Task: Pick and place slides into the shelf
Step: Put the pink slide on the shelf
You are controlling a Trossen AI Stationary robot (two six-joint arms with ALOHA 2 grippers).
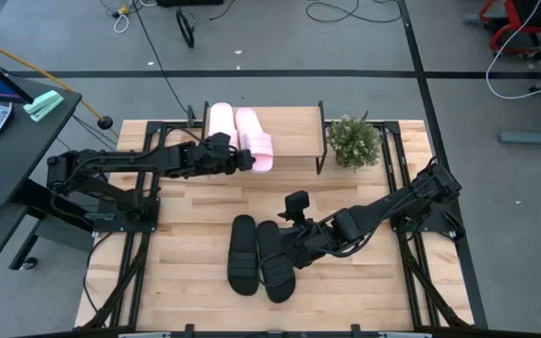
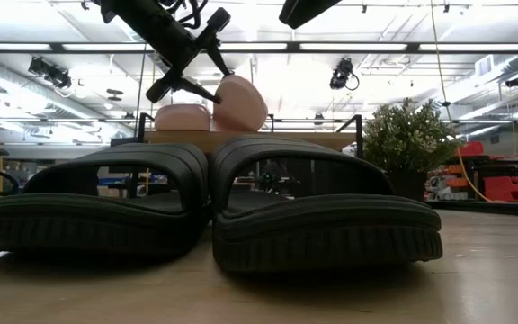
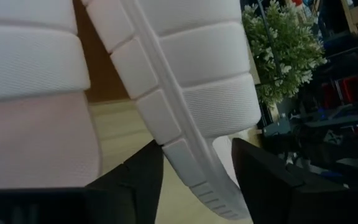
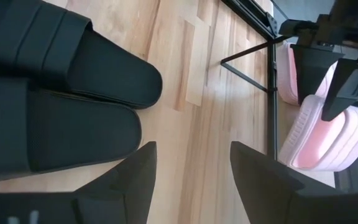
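2 pink slides [image 1: 239, 133] on the shelf [image 1: 294, 141], left gripper [image 1: 249, 161] spread astride 1 pink edge, potted plant [image 1: 353, 141] beside the shelf, 2 black slides [image 1: 259, 255] on the table [image 1: 195, 216] before the shelf, right gripper [image 1: 292, 252] spread beside them

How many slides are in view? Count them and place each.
4. Two pink slides lie side by side on the shelf, by the left gripper. Two black slides lie together on the table, near the right gripper.
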